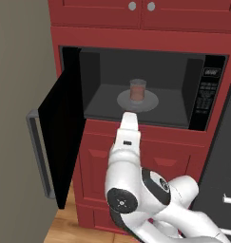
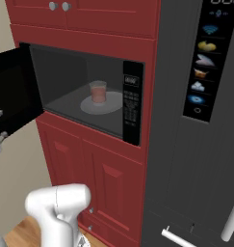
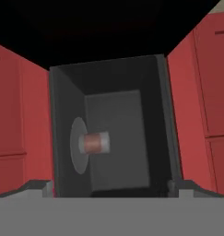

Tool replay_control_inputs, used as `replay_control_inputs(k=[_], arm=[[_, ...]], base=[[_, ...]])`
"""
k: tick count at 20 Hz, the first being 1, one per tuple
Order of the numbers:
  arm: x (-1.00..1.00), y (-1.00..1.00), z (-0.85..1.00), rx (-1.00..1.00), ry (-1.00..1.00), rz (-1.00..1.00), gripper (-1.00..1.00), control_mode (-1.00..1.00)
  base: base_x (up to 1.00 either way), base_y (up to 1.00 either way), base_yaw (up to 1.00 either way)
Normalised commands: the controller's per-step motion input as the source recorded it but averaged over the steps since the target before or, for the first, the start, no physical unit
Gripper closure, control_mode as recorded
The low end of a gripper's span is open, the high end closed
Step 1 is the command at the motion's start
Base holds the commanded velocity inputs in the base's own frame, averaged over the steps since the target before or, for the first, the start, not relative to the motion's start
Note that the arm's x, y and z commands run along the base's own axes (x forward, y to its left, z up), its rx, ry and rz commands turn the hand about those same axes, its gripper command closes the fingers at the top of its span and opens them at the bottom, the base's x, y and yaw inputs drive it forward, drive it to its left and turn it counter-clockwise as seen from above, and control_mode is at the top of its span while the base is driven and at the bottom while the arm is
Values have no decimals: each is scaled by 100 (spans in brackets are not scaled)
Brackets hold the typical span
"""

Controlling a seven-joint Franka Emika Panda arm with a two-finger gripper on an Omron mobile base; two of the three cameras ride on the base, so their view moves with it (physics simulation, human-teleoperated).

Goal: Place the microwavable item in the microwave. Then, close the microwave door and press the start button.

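Note:
The microwavable item is a small translucent cup with reddish contents, standing upright on the round glass turntable inside the microwave. The right base view shows the cup on the turntable too. The microwave door hangs wide open to the left, its grey bar handle on the outer edge. My gripper is open, outside the cavity and apart from the cup, with nothing between its fingertips. The white hand sits just below the microwave's front edge.
The black key-panel strip runs down the microwave's right side. Red cabinets lie above and below. A tall dark appliance with an icon panel stands to the right.

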Motion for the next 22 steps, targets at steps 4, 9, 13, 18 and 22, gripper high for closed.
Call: replay_control_inputs(k=[4,9,13,18,22], arm=[[-100,20,-7,-3,-14,0,-100,-100],[-69,86,-35,-9,-13,9,-100,-100],[-39,90,-53,-10,-20,12,-100,-100],[-18,100,-63,-6,-7,9,-100,-100],[0,100,-69,-6,0,5,-100,-100]], base=[[0,0,0],[0,0,0],[0,0,0],[0,0,0],[0,0,0]])
